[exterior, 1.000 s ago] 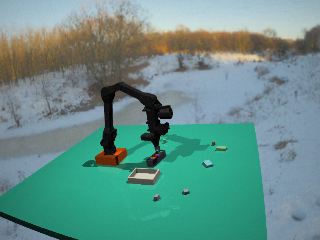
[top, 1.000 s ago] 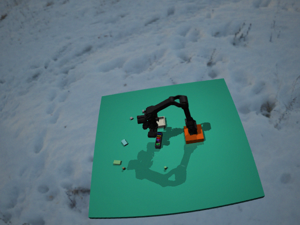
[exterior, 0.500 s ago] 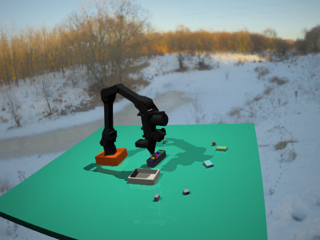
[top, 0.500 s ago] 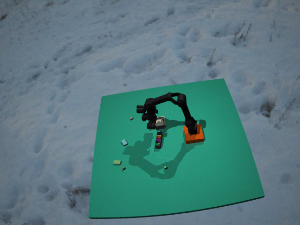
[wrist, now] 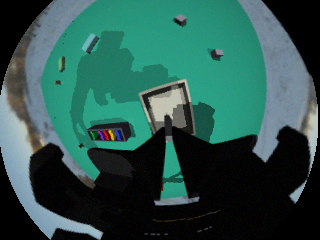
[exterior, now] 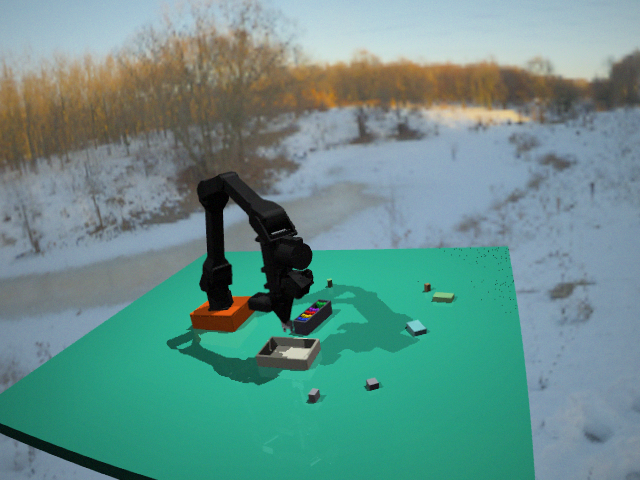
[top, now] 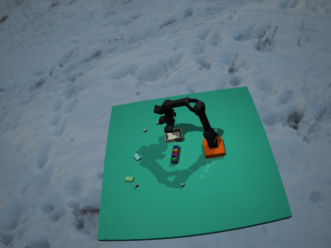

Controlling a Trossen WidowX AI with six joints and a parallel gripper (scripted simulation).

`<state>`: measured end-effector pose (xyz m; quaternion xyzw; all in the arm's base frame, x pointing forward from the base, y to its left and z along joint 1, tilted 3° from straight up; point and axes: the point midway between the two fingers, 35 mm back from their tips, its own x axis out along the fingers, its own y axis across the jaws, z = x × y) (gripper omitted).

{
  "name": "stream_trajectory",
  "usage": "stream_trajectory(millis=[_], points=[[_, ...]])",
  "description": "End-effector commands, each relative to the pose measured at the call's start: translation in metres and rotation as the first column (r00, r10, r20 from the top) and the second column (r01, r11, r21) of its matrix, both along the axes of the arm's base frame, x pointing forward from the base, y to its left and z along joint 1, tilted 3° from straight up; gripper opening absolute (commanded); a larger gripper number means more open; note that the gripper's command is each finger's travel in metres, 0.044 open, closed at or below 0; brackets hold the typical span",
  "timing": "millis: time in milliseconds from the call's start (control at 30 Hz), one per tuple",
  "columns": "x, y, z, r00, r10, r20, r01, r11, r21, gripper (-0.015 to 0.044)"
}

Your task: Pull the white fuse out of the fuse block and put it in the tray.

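Nearest in the exterior view, two small grey cubes (exterior: 313, 395) sit on the green desk (exterior: 413, 428). Behind them lies the tray (exterior: 287, 353), open-topped with a pale floor. The tool (exterior: 284, 325) hangs above it, fingers pinched narrow on the white fuse (wrist: 170, 124), too small to make out clearly. Beyond stands the fuse block (exterior: 312, 316) with its coloured fuses, then the orange base (exterior: 221, 314).

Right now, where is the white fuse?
The white fuse is pinched in the claw, over the tray in the wrist view, with the fuse block to its left.
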<state>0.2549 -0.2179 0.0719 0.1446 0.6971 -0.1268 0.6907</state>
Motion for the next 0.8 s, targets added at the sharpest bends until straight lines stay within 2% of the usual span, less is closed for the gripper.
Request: stream_trajectory(millis=[0, 767], points=[[-0.005, -0.009, 0.000, 1.000, 0.008, -0.004, -0.008, 1.000, -0.003, 0.0000], [-0.005, -0.009, -0.033, 1.000, 0.008, -0.004, -0.008, 1.000, -0.003, 0.0000]])
